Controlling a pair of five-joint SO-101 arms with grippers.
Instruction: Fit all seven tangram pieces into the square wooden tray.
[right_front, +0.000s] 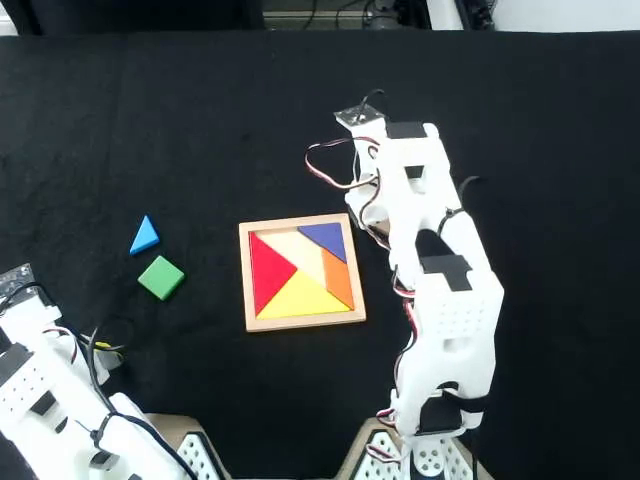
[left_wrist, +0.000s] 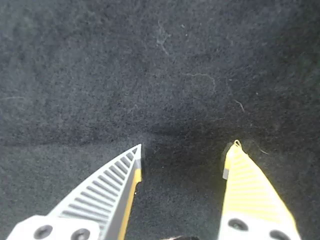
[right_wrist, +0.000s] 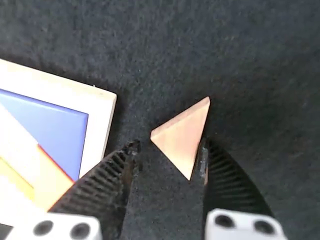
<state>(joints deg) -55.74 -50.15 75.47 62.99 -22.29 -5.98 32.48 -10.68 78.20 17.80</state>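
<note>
The square wooden tray (right_front: 300, 322) lies mid-table holding a red triangle (right_front: 268, 270), a yellow triangle (right_front: 305, 297), an orange piece (right_front: 338, 277) and a blue-violet triangle (right_front: 325, 238). In the right wrist view a small pink triangle (right_wrist: 182, 135) lies flat on the cloth beside the tray's corner (right_wrist: 102, 117). My right gripper (right_wrist: 167, 147) is open around it, one finger (right_wrist: 210, 160) against its edge, the other a little apart. My left gripper (left_wrist: 186, 146) hangs open over bare black cloth. A blue triangle (right_front: 144, 236) and a green square (right_front: 161, 277) lie left of the tray.
Black cloth covers the whole table. The right arm (right_front: 440, 280) stretches along the tray's right side and hides the cloth under it. The left arm (right_front: 40, 380) sits at the near left corner. Loose cables (right_front: 330, 165) trail behind the right arm.
</note>
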